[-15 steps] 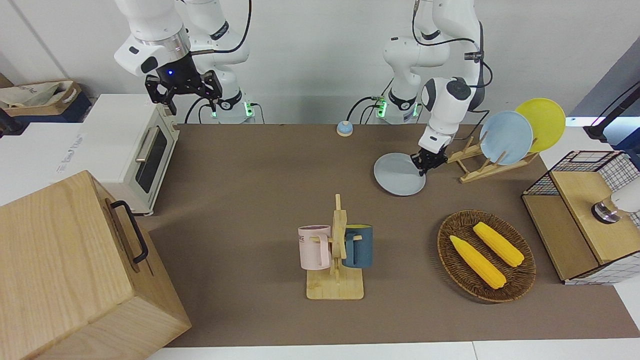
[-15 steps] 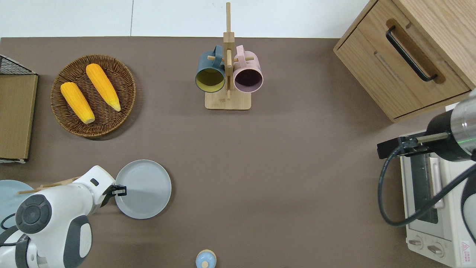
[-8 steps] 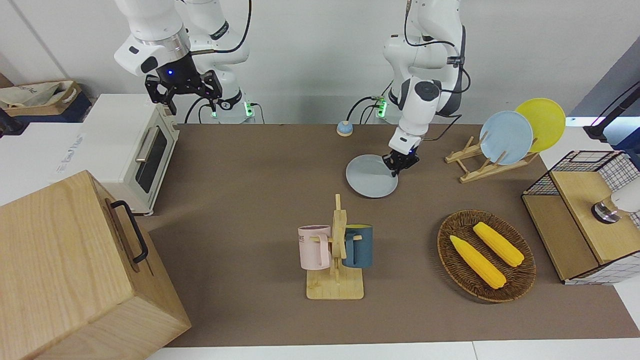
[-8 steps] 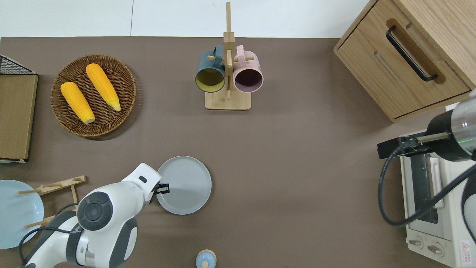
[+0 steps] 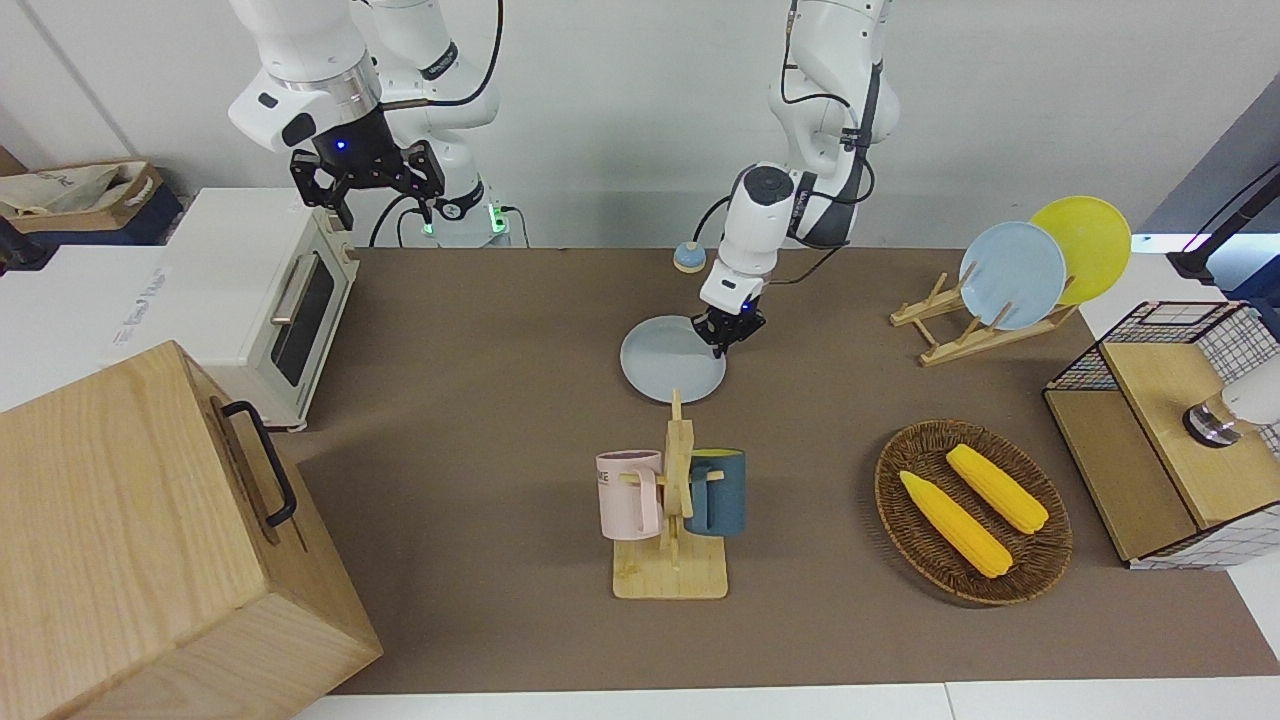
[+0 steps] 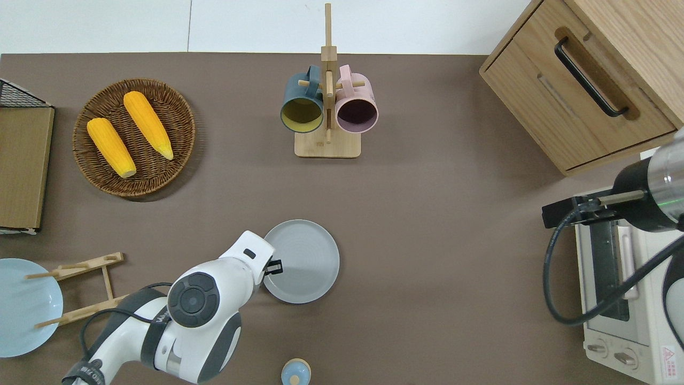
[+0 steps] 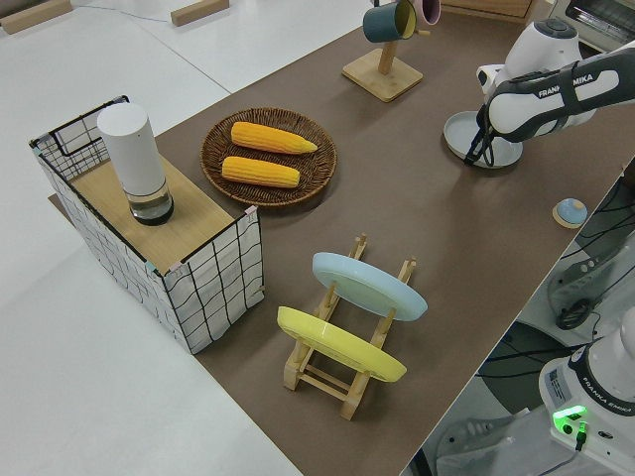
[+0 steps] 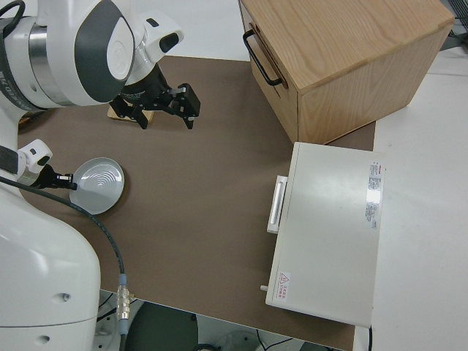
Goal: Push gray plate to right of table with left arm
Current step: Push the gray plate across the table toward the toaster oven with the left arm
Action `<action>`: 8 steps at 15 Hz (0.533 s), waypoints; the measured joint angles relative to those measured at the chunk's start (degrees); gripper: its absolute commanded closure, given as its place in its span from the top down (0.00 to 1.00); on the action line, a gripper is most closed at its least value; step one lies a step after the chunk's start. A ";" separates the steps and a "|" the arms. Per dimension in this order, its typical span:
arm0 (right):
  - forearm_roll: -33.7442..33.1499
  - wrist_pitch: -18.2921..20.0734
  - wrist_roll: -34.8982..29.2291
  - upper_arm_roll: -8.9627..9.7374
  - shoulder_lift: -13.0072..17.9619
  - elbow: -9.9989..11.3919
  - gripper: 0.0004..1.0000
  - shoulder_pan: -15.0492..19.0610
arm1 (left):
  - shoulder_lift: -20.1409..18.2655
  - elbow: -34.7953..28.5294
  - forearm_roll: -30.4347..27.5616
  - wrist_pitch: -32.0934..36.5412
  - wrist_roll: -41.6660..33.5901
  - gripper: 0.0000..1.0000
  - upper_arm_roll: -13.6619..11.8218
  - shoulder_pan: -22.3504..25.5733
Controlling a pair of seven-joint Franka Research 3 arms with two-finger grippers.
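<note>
Left gripper (image 6: 273, 266) low at rim of gray plate (image 6: 304, 262), on its left-arm side; fingers shut. Plate flat on worktop (image 6: 427, 240) near the middle, nearer the robots than mug rack (image 6: 327, 107). Push direction: toward toaster oven (image 6: 625, 299). Right arm parked.

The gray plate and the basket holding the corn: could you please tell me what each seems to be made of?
The gray plate looks like ceramic or perhaps melamine: plain, even pale gray with faint concentric rings and a bright sheen. The look alone cannot settle which. The basket appears to be woven wicker or rattan, unglazed dark brown, with braided strands visible around its rim.
</note>
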State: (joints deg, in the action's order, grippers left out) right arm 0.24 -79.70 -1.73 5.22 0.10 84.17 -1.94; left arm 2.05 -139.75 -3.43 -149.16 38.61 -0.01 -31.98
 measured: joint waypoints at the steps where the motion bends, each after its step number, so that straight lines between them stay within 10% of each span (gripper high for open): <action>1: 0.00 0.00 0.00 0.00 0.00 0.00 0.98 0.00 | 1.00 1.20 0.00 0.00 1.73 0.00 1.06 -0.25; 8: 0.00 0.00 0.00 0.00 0.00 0.00 0.98 0.00 | 8.01 10.71 0.67 1.93 11.79 0.00 5.86 -3.16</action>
State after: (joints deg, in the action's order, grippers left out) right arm 0.24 -79.70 -1.73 5.22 0.10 84.17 -1.94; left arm 10.05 -129.03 -2.76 -147.23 50.40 5.85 -35.14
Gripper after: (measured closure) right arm 0.013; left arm 0.956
